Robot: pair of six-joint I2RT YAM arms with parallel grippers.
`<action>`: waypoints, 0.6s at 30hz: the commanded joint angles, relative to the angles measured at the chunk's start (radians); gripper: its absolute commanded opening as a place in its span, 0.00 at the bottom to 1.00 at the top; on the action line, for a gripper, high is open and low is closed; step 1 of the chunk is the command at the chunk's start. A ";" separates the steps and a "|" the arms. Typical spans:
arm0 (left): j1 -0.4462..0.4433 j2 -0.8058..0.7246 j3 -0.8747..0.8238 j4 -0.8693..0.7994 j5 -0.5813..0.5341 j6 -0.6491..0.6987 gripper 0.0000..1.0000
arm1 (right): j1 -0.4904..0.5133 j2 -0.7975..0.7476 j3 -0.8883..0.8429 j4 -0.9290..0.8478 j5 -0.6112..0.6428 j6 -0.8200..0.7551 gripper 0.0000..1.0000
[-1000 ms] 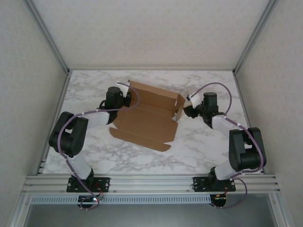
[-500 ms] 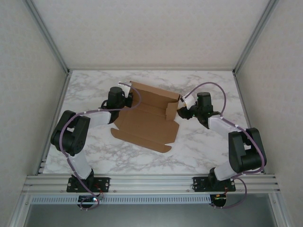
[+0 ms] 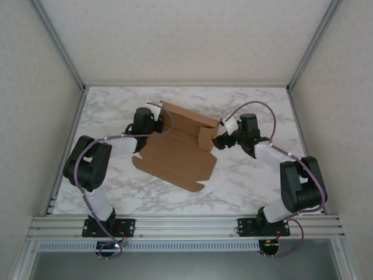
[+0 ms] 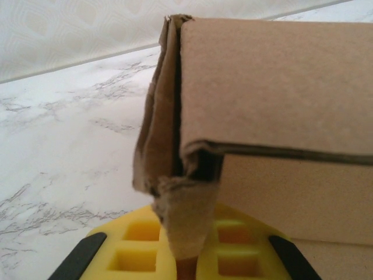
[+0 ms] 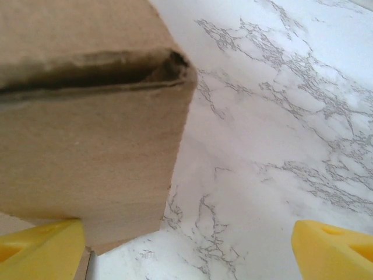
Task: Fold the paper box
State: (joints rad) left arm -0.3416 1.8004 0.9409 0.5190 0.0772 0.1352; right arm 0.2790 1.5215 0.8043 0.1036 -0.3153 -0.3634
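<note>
I'm looking at a white marble-pattern table point(image 3: 250, 181) with grey veining, and the paper box point(image 3: 175, 154) is sitting on it around the middle, half folded. Its big front panel is lying low toward me, and its back wall is standing up behind.

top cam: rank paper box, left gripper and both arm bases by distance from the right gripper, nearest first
1. paper box: its right end is just beside the right gripper.
2. left gripper: across the box, at its far left corner.
3. right arm base: near edge, right side.
4. left arm base: near edge, left side.
</note>
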 commanded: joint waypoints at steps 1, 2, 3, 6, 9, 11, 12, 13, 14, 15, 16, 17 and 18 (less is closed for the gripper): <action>-0.027 0.007 0.030 0.001 0.025 0.000 0.00 | 0.022 0.015 0.039 0.010 -0.049 0.012 0.90; -0.028 0.008 0.031 0.001 0.024 -0.001 0.00 | 0.023 0.014 0.042 0.004 -0.061 0.014 0.88; -0.028 0.008 0.031 0.000 0.020 0.000 0.00 | 0.024 0.015 0.047 -0.003 -0.074 0.014 0.86; -0.030 0.013 0.035 -0.001 -0.001 -0.003 0.00 | 0.024 0.018 0.063 -0.039 -0.091 0.011 0.76; -0.030 0.017 0.037 0.004 -0.030 -0.014 0.00 | 0.023 0.019 0.077 -0.072 -0.102 0.007 0.63; -0.027 0.022 0.040 0.003 -0.045 -0.020 0.00 | 0.024 0.018 0.078 -0.079 -0.114 0.007 0.56; -0.028 0.024 0.042 0.001 -0.049 -0.022 0.00 | 0.024 0.019 0.078 -0.081 -0.120 0.009 0.53; -0.028 0.024 0.044 0.002 -0.052 -0.024 0.00 | 0.024 0.019 0.078 -0.083 -0.123 0.010 0.52; -0.028 0.024 0.044 0.002 -0.054 -0.025 0.00 | 0.023 0.020 0.081 -0.088 -0.125 0.007 0.51; -0.028 0.024 0.044 0.001 -0.058 -0.025 0.00 | 0.024 0.020 0.084 -0.094 -0.130 0.005 0.49; -0.028 0.024 0.044 0.001 -0.060 -0.025 0.00 | 0.023 0.020 0.088 -0.101 -0.134 0.003 0.49; -0.027 0.022 0.044 0.001 -0.063 -0.024 0.00 | 0.023 0.020 0.090 -0.106 -0.142 0.000 0.49; -0.025 0.022 0.044 0.001 -0.065 -0.024 0.00 | 0.023 0.020 0.095 -0.117 -0.152 -0.007 0.49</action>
State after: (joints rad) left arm -0.3531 1.8141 0.9596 0.5194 0.0288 0.1272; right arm 0.2878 1.5299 0.8566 0.0074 -0.4026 -0.3557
